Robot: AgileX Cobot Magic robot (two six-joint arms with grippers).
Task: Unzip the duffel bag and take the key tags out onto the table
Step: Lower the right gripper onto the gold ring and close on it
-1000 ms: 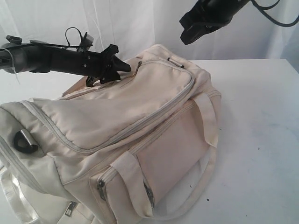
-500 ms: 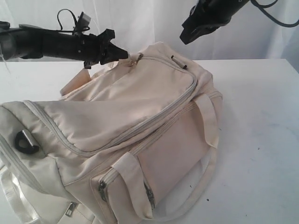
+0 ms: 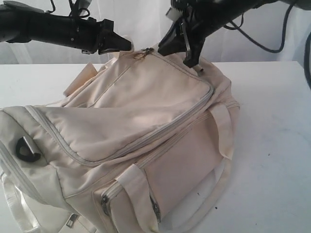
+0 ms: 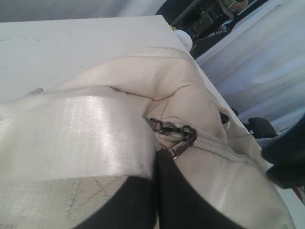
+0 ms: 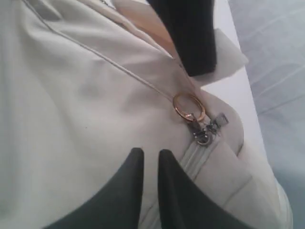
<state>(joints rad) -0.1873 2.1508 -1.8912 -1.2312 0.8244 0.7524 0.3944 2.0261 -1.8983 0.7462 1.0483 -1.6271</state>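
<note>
The cream duffel bag (image 3: 146, 111) lies on the white table (image 3: 272, 121), all its zippers closed. My left gripper (image 3: 124, 46) is shut on the bag's fabric at the raised far end, its fingertips (image 4: 155, 155) pinched together beside the metal zipper pulls (image 4: 174, 133). My right gripper (image 3: 164, 48) hovers just right of those pulls (image 3: 142, 53). Its fingers (image 5: 147, 160) stand almost together with nothing between them, a short way from the gold ring and pulls (image 5: 198, 119). The key tags are hidden.
A black D-ring (image 3: 26, 148) sits on the bag's near left end. Strap handles (image 3: 221, 128) and a side pocket zipper (image 3: 104, 201) face the front. Bare tabletop spreads to the right of the bag. A white curtain (image 3: 146, 24) hangs behind.
My left gripper rose and drew the bag's far end up with it. My right gripper came down and to the left, from high above to just beside the zipper pulls.
</note>
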